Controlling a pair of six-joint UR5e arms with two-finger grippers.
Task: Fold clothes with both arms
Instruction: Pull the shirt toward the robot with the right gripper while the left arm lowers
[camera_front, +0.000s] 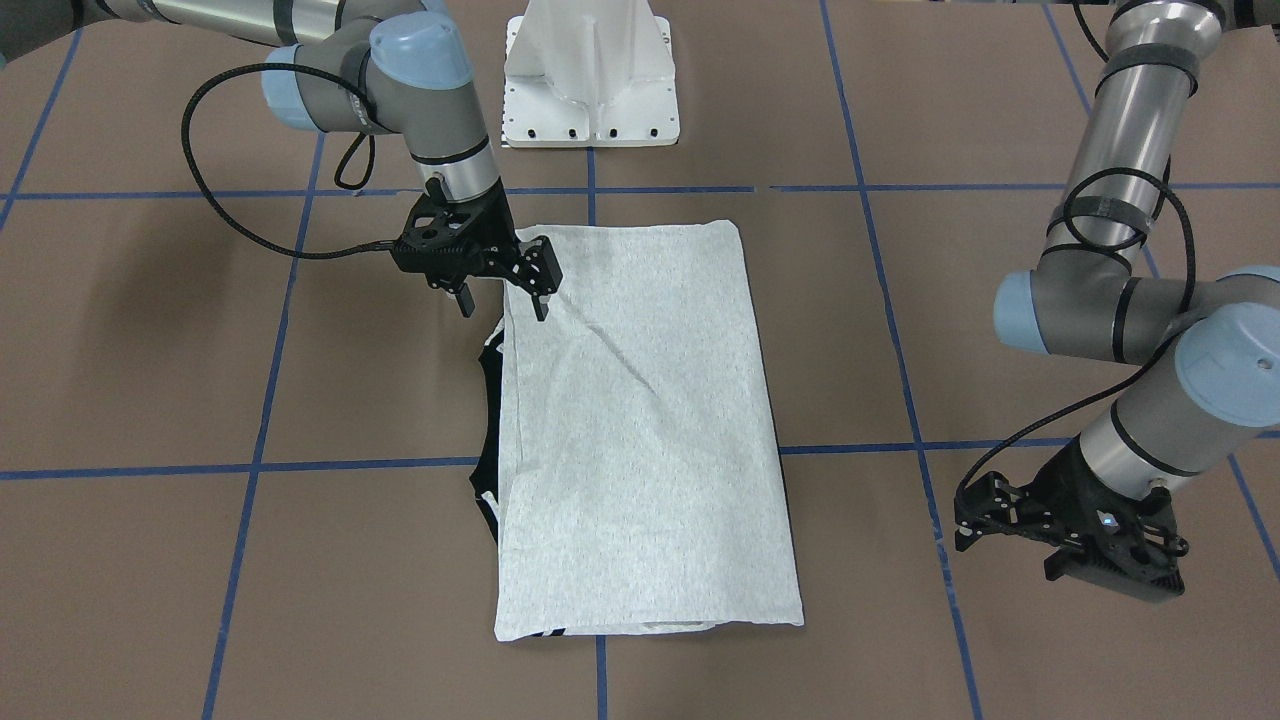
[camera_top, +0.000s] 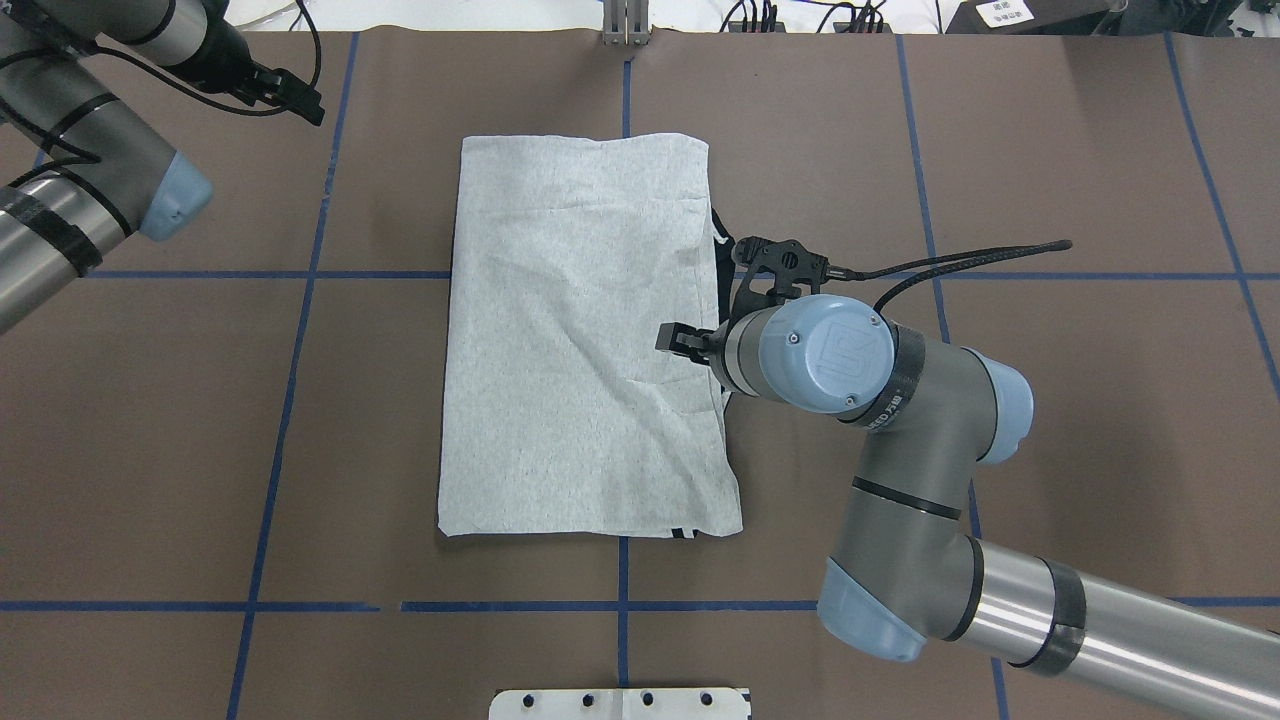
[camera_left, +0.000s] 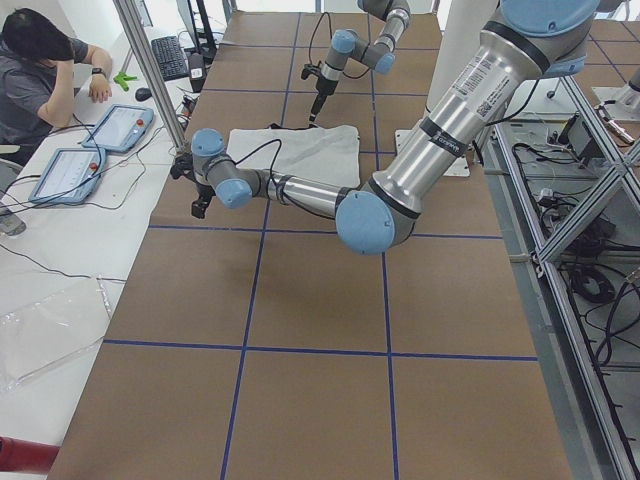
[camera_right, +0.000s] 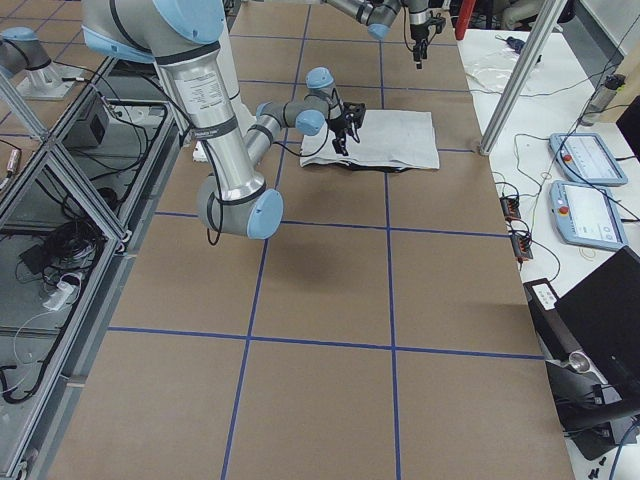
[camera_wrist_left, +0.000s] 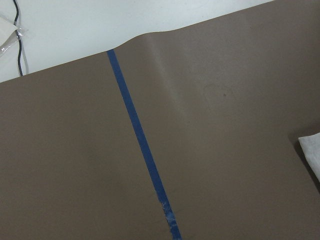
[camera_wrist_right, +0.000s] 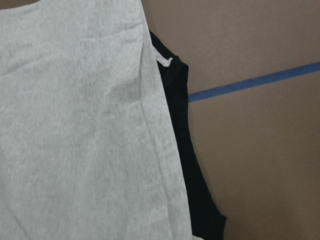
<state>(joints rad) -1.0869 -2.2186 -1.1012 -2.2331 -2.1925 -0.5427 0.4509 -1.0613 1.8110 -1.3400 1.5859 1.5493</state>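
The light grey T-shirt (camera_front: 640, 420) lies folded into a long rectangle in the middle of the table (camera_top: 580, 340); its print is hidden. A black part (camera_front: 488, 400) sticks out from under its edge on my right arm's side, and shows in the right wrist view (camera_wrist_right: 187, 160). My right gripper (camera_front: 503, 303) is open and empty, just above that edge near the robot-side end (camera_top: 690, 340). My left gripper (camera_front: 965, 520) is open and empty, well off the shirt over bare table at the far side (camera_top: 300, 95). A shirt corner (camera_wrist_left: 312, 150) shows in the left wrist view.
Blue tape lines (camera_front: 260, 465) cross the brown table. The white pedestal base (camera_front: 590, 80) stands at the robot side. In the exterior left view an operator (camera_left: 45, 70) sits by teach pendants (camera_left: 120, 125) beyond the table's far edge.
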